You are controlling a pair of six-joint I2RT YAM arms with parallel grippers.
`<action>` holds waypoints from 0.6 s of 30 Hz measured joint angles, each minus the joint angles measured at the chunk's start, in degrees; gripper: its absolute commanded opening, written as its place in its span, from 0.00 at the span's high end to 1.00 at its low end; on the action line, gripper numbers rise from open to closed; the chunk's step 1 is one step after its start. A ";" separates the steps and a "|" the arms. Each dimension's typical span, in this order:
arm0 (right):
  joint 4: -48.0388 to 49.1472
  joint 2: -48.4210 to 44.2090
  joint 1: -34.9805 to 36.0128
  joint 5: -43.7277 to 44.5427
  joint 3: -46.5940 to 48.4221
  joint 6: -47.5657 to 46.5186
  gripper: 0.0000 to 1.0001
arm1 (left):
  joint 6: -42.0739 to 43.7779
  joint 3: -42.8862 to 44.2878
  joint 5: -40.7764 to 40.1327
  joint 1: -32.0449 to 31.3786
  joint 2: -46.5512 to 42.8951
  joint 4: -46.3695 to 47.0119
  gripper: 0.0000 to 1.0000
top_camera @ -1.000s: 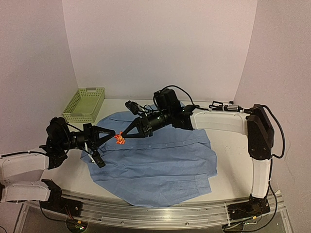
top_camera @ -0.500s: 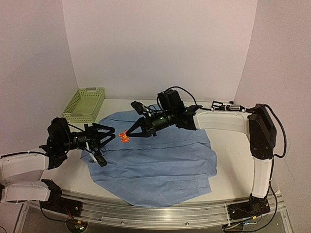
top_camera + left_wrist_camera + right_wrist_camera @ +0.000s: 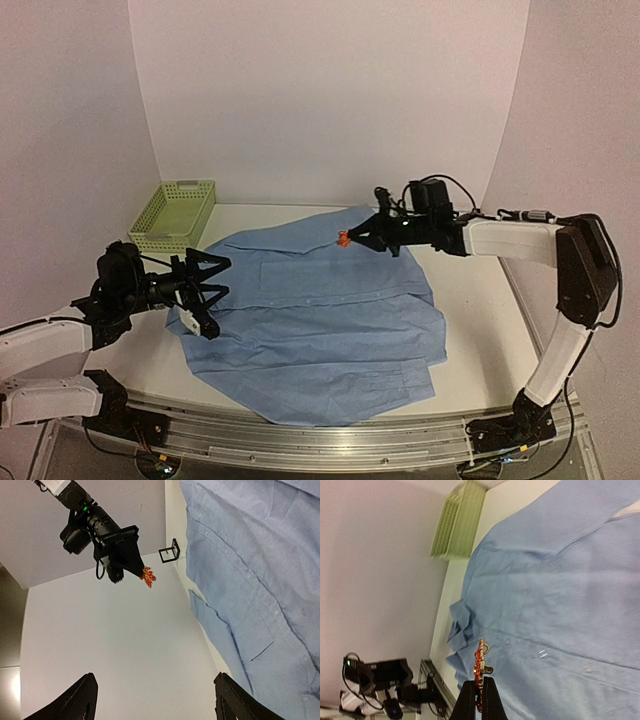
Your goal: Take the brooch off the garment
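The garment is a large light blue shirt lying flat across the table, also seen in the left wrist view and the right wrist view. The brooch is a tiny orange-red cluster held in the air above the shirt's far edge, clear of the cloth. My right gripper is shut on it; the right wrist view shows the brooch pinched edge-on between the fingertips. My left gripper hovers open at the shirt's left edge, with nothing between its fingers.
A green mesh basket stands at the back left beside the shirt. A small black square box shows in the left wrist view near the table's far edge. White walls close in the table on three sides.
My right gripper has carried the brooch away to the back right, still above the shirt. My left gripper has opened, let go of the brooch and drawn back slightly.
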 measured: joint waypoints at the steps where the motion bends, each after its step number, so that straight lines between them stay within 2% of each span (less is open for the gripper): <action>1: 0.69 -1.17 -2.60 1.39 -1.89 0.78 1.00 | -1.16 0.61 -0.48 0.00 0.00 -1.49 0.16; 6: 8.56 -4.61 -17.15 6.64 -11.18 6.11 1.00 | -11.44 7.10 -3.75 0.00 1.47 -10.72 0.02; 9: 12.83 -3.49 -23.97 8.64 -13.84 8.83 1.00 | -20.10 13.38 -5.52 0.00 4.44 -17.19 0.00; 18: 20.77 9.83 -29.64 11.00 -7.85 11.60 1.00 | -48.16 25.53 -8.02 0.00 13.70 -31.52 0.00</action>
